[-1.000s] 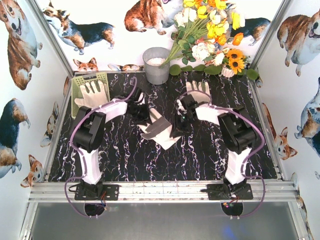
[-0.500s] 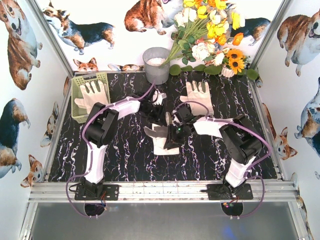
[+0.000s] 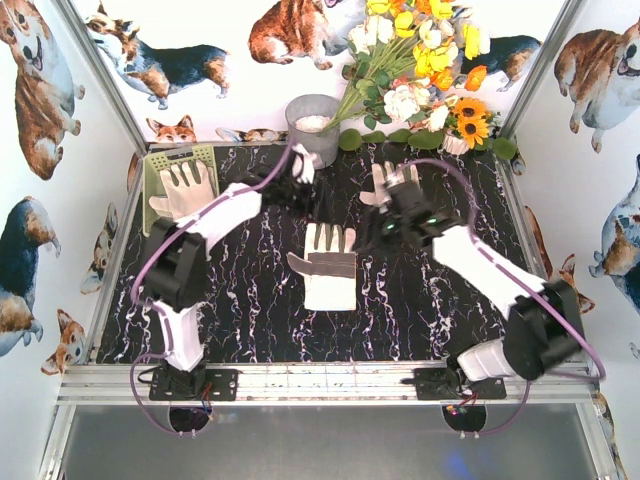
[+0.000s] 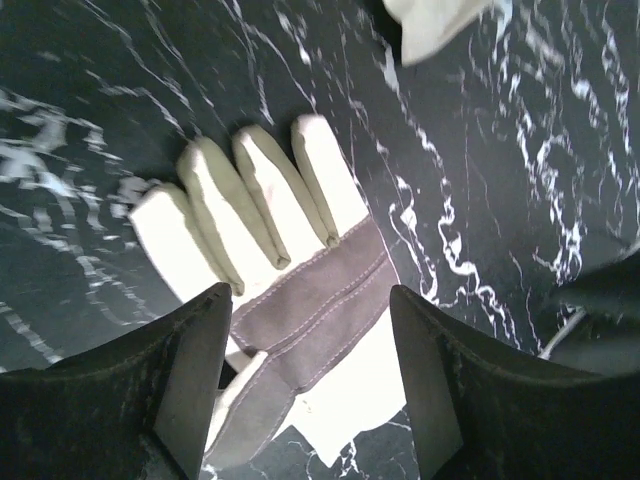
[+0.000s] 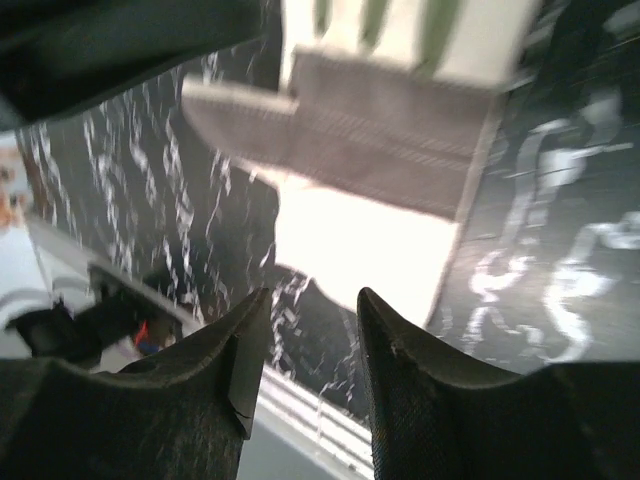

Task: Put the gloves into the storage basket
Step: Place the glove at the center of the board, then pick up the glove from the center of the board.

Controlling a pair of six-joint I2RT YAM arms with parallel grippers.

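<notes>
Top external view: the middle glove (image 3: 328,268) lies flat, grey palm patch up, at the centre of my black marbled worktop (image 3: 230,310), touching neither arm. A second glove (image 3: 186,190) sits in the storage basket (image 3: 180,153) at the far left corner. A third glove (image 3: 390,182) lies farther back, partly hidden by the right arm. In the wrist views I see the left jaws apart, framing the middle glove and gripping nothing. The right jaws are apart and empty too.

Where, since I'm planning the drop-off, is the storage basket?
In the top view the storage basket sits far left, beside the left wall, left of the grey bucket, with a glove lying in it.
</notes>
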